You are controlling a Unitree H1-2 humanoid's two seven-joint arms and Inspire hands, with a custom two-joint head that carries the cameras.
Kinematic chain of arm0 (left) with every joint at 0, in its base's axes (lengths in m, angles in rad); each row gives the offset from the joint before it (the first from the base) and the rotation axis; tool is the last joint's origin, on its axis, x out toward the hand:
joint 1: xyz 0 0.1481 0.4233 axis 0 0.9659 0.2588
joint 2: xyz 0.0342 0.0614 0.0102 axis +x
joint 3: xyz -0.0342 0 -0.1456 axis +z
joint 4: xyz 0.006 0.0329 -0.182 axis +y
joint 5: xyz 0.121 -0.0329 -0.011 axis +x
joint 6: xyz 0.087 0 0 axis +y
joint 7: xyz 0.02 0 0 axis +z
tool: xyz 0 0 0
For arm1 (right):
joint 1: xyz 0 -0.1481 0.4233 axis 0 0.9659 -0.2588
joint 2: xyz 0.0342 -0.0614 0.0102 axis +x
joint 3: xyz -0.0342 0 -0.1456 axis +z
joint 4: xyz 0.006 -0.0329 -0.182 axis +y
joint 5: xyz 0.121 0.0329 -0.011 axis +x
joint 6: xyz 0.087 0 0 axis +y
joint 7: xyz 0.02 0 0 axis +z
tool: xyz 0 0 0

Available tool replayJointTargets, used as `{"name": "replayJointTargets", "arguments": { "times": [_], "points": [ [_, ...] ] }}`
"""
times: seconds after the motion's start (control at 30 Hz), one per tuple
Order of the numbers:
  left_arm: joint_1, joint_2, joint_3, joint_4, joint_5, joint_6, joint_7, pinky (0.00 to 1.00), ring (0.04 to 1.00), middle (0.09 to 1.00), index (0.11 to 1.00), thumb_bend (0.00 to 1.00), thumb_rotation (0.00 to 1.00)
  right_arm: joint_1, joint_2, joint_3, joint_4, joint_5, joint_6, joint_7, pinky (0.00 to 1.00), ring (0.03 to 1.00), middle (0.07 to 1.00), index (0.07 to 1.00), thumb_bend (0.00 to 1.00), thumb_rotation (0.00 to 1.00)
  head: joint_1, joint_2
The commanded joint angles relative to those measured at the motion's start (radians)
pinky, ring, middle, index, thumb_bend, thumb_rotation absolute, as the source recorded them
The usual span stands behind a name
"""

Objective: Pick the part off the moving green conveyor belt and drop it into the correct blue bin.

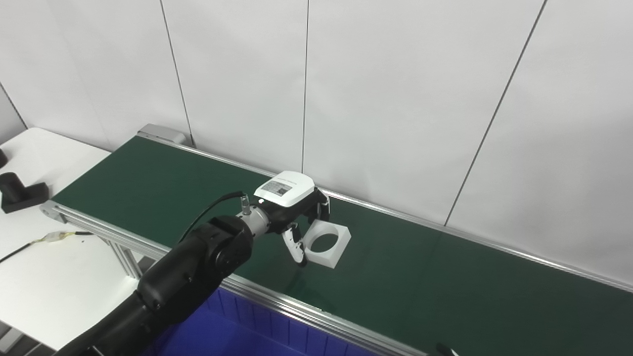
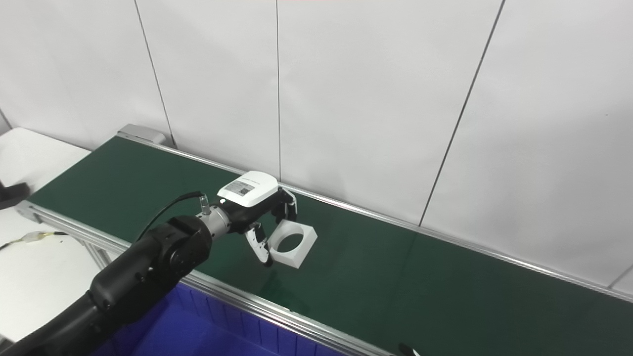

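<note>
The left hand [image 1: 296, 217] reaches out over the green conveyor belt [image 1: 425, 277], its white-shelled back turned up and its fingers [image 1: 320, 207] curled down around the near edge of the part [image 1: 327, 244], a white square block with a round hole through its middle. The thumb [image 1: 296, 247] sits against the block's near-left side while the other fingers hook over the far-left corner, so the hand looks clamped on the part from the side rather than from above, probably because the hole leaves only thin walls and the outer faces give the firmer purchase. The block is lifted clear of the belt; it looks tilted a little. The arm comes across low from the left, over the belt's aluminium rail [image 1: 277, 299], which keeps the wrist level. Directly below that rail, on the near side, is the blue bin [image 1: 232, 331], so the carry would be short: draw back over the rail, let go. The right hand shows only as a sliver at the bottom edge, too little to judge. Off to the left, on the white counter [image 1: 44, 282], a black block [image 1: 20, 193] and a cable [image 1: 54, 237] lie well apart from the work.
</note>
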Motion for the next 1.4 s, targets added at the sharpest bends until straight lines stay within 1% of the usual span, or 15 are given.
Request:
{"name": "replayJointTargets", "arguments": {
  "times": [0.0,0.1,0.23,0.43,0.67,0.73,0.8,0.9,1.03,1.2,1.37],
  "points": [
    [-0.011,0.034,0.029,-0.063,0.003,0.004,-0.002,0.69,0.573,0.500,0.477,0.52,0.00,-0.009,0.006,-0.001,-0.025,0.010,-0.055,0.000,0.66,0.722,0.773,0.860,0.69,0.60,0.001,0.000],
    [0.011,0.045,0.041,-0.121,0.012,0.017,-0.040,0.70,0.582,0.503,0.473,0.52,0.00,-0.010,0.007,-0.002,-0.024,0.012,-0.055,0.002,0.66,0.723,0.772,0.859,0.69,0.60,-0.001,0.002],
    [0.047,0.051,0.065,-0.194,-0.018,0.025,-0.080,0.64,0.551,0.489,0.485,0.52,0.00,-0.011,0.007,-0.003,-0.023,0.014,-0.055,0.002,0.66,0.722,0.771,0.858,0.69,0.59,-0.002,0.006],
    [0.121,0.047,0.112,-0.320,-0.038,0.047,-0.133,0.61,0.526,0.474,0.495,0.53,0.00,-0.008,0.005,-0.003,-0.032,0.001,-0.054,-0.002,0.66,0.721,0.769,0.858,0.70,0.61,-0.008,0.017],
    [0.209,0.042,0.161,-0.447,-0.056,0.067,-0.183,0.61,0.530,0.465,0.498,0.53,0.00,-0.003,0.005,-0.007,-0.044,-0.002,-0.055,-0.001,0.65,0.720,0.769,0.857,0.69,0.60,-0.010,0.031],
    [0.242,0.037,0.176,-0.482,-0.062,0.065,-0.187,0.61,0.537,0.476,0.493,0.52,0.00,-0.001,0.006,-0.008,-0.047,-0.001,-0.054,0.001,0.65,0.721,0.769,0.858,0.69,0.59,-0.012,0.038],
    [0.270,0.034,0.187,-0.508,-0.062,0.059,-0.187,0.58,0.512,0.464,0.499,0.52,0.00,0.000,0.006,-0.010,-0.051,-0.002,-0.053,0.002,0.65,0.720,0.768,0.857,0.69,0.60,-0.012,0.043],
    [0.327,0.023,0.206,-0.550,-0.075,0.039,-0.167,0.55,0.499,0.459,0.501,0.52,0.00,0.002,0.004,-0.010,-0.060,0.002,-0.050,0.008,0.65,0.720,0.769,0.858,0.70,0.60,-0.012,0.055],
    [0.384,0.007,0.211,-0.598,-0.055,0.050,-0.188,0.57,0.510,0.452,0.504,0.52,0.00,0.005,0.004,-0.013,-0.073,0.004,-0.042,0.013,0.65,0.718,0.768,0.859,0.70,0.60,-0.013,0.068],
    [0.442,-0.008,0.213,-0.623,-0.055,0.039,-0.194,0.57,0.522,0.447,0.509,0.52,0.00,0.008,0.003,-0.017,-0.091,0.001,-0.021,0.018,0.65,0.720,0.769,0.860,0.70,0.60,-0.011,0.079],
    [0.493,-0.032,0.224,-0.623,-0.057,0.022,-0.168,0.60,0.533,0.454,0.508,0.52,0.00,0.010,0.000,-0.019,-0.107,0.007,-0.009,0.025,0.66,0.725,0.773,0.863,0.70,0.61,-0.011,0.097]
  ]
}}
